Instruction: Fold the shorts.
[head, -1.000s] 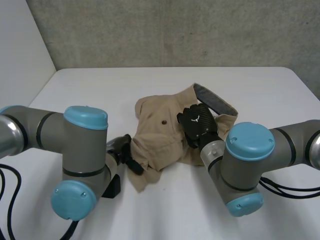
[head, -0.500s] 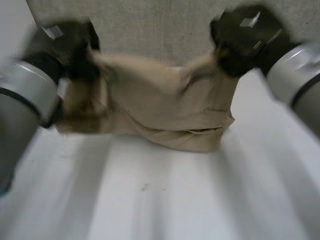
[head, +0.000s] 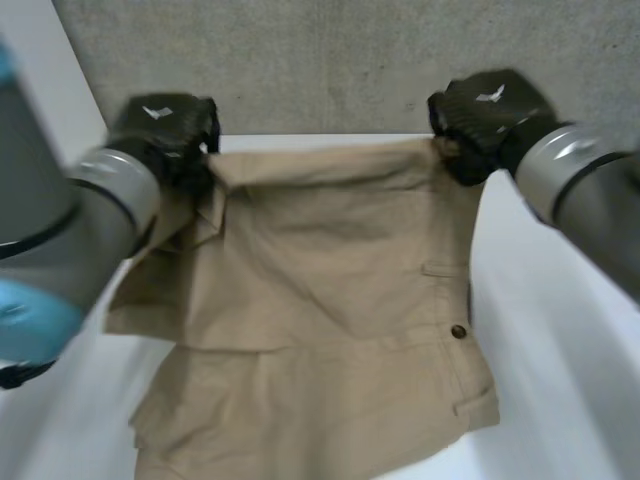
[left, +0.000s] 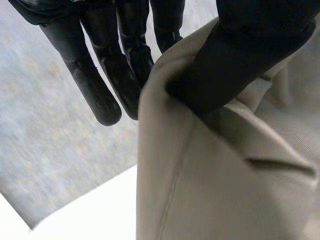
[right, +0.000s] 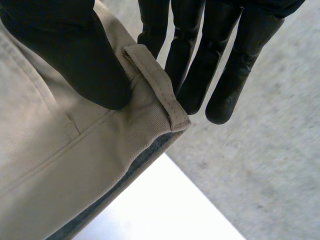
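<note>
We hold the beige shorts (head: 330, 300) up over the white table (head: 565, 340), our left hand (head: 160, 130) pinching one top corner between thumb and fingers, our right hand (head: 487, 112) clamping the other corner beside a belt loop (right: 157, 87), cloth hanging spread between them.

The plain tan twill shorts (head: 330, 290) are showing one dark brown round button (head: 459, 331) — the smooth flat table (head: 550, 380) is looking white.

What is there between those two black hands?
In the head view, the tan shorts hang between the left hand and right hand, each pinching a top corner.
</note>
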